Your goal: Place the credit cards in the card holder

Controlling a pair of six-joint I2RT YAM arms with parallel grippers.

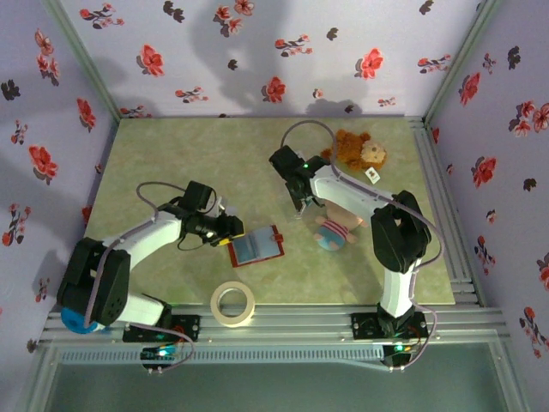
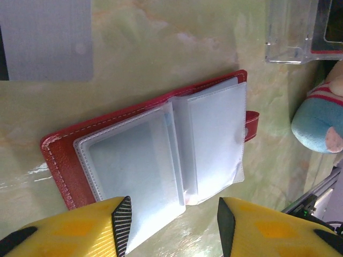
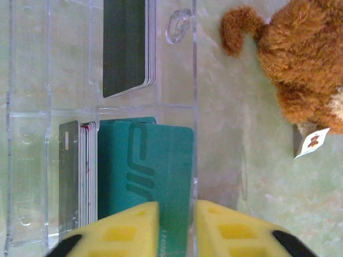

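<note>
**Top view.** 2 arms.
- The left arm [image 1: 150, 233] is reaching low from the near left toward the middle of the desk [image 1: 171, 163]. The left tool [image 1: 230, 228] is hanging just beside 1 red card holder [image 1: 257, 246], which is lying open.
- The right arm [image 1: 364, 199] is rising from its base, then stretching left and away. The right tool [image 1: 300, 204] is pointing down.
- 2 plush toys are lying nearby: a brown toy [image 1: 360, 150] and a blue-and-pink toy [image 1: 337, 230].
- 1 tape roll [image 1: 233, 303] is lying near the front edge.

**Left wrist view.** The left tool is standing about half open and holding nothing. Its fingers [image 2: 80, 233] are hanging over the card holder's near edge; contact cannot be told.

**Right wrist view.** The right tool is standing narrow, with 1 teal card [image 3: 155, 166] sitting in the gap; a firm clamp cannot be told. 1 clear stand [image 3: 179, 24] is showing 2 compartments.
- Far compartment: dark cards [image 3: 126, 45] are standing stacked, number unclear.
- Near compartment: 1 grey card [image 3: 68, 176], a thin card stack [image 3: 88, 176] and a 2nd teal card [image 3: 128, 120] are standing together.
</note>
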